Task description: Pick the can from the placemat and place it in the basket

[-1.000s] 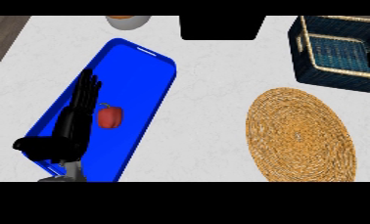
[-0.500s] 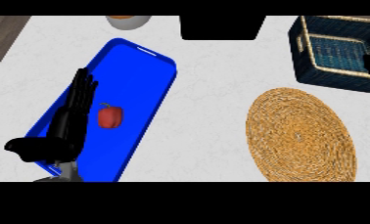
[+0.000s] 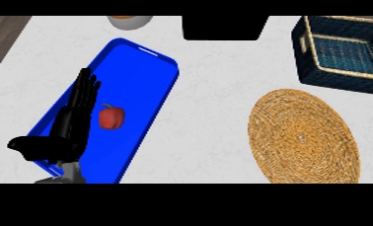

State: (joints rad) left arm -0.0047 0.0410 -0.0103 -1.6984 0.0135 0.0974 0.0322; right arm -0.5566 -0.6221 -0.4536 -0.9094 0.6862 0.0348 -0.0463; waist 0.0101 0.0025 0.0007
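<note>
I see no can, neither on placemat [image 3: 302,138] nor in basket [image 3: 310,72], so pick done & only place left imo. My left hand [image 3: 71,119] is flat open, holding nothing, beside red pepper [image 3: 111,117] on blue tray [image 3: 138,82]

The left hand [image 3: 67,133] is black all over, with a faint sheen on its upper surfaces. Its fingers [image 3: 84,92] are long and slim, built of short blocky segments with visible breaks between them. The thumb [image 3: 29,146] is thicker and rounded. Below the palm begins the grey forearm [image 3: 67,174], paler than the hand.
</note>
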